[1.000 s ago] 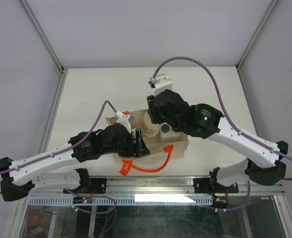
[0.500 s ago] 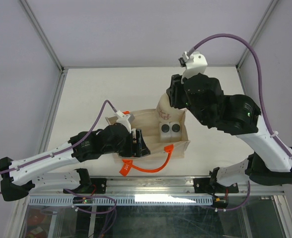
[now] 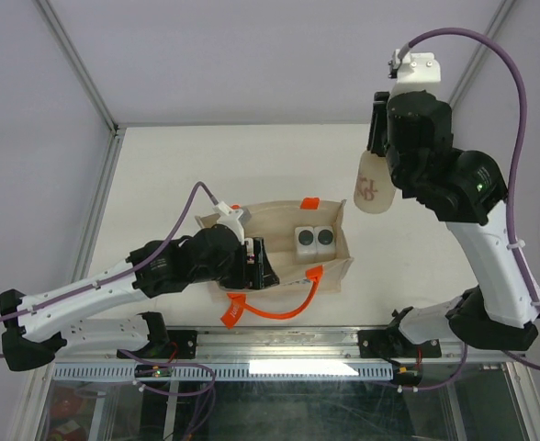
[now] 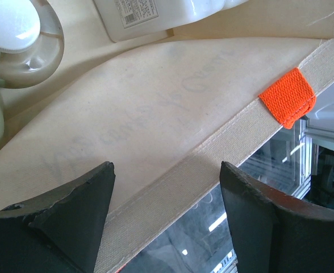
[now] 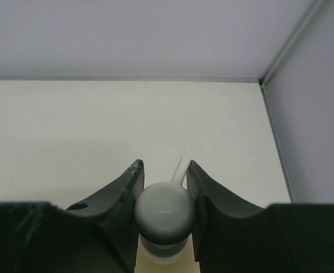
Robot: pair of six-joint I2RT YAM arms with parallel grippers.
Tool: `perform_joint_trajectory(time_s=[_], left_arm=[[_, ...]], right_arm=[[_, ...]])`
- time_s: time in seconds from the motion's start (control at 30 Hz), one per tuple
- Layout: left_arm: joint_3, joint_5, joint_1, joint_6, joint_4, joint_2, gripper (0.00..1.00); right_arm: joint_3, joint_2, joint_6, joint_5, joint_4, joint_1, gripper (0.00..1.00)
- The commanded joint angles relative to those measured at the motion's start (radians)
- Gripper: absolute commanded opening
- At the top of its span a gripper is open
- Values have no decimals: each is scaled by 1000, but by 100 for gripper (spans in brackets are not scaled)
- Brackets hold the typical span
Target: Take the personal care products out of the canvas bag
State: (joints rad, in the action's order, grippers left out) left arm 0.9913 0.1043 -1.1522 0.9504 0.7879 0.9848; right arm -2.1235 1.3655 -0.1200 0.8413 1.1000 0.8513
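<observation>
The step in hand is the transfer of the cream bottle (image 3: pixel 373 184) clear of the canvas bag (image 3: pixel 270 220). The right gripper (image 5: pixel 164 187) is closed on the bottle's rounded cap, with the pointed nozzle projecting between the fingers. The bottle hangs below the gripper, in the air over the far right part of the table (image 3: pixel 206 165) and well apart from the bag. The left gripper (image 4: pixel 166 170) sits at the bag's near left rim. Its jaws stand wide apart, the canvas hem runs between them, and nothing is clamped. Two white dark-capped bottles (image 3: pixel 315 239) stand side by side in the right end of the bag, so the task is judged only partly done. The left wrist view also shows a round-capped bottle (image 4: pixel 11 23) inside. The next move calls for lowering the cream bottle onto bare table to the right of the bag. Let the base settle upright before the fingers part, since a grip on the cap alone may let the body swing.
</observation>
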Motion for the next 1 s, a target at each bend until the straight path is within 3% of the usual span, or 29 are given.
perform_joint_trajectory(time_s=[0.0,0.23,0.43,0.63,0.97], left_arm=[[52,25,-4,-29,29,9,75],[96,54,-4,-74,89,26,77],[128,86,-4,-125,148,45,80],[123,93,-4,-162,187,26,82],[155,195,-4,-185,193,-8,85]], right_arm=[[49,-19,70,-126,-214,-202,0],[332,-68,52,-345,-442,-478,0],[577,-80,33,-472,-652,-643,0],[740,-52,8,-573,-859,-718,0],[781,114,35,-633,-998,-744,0]])
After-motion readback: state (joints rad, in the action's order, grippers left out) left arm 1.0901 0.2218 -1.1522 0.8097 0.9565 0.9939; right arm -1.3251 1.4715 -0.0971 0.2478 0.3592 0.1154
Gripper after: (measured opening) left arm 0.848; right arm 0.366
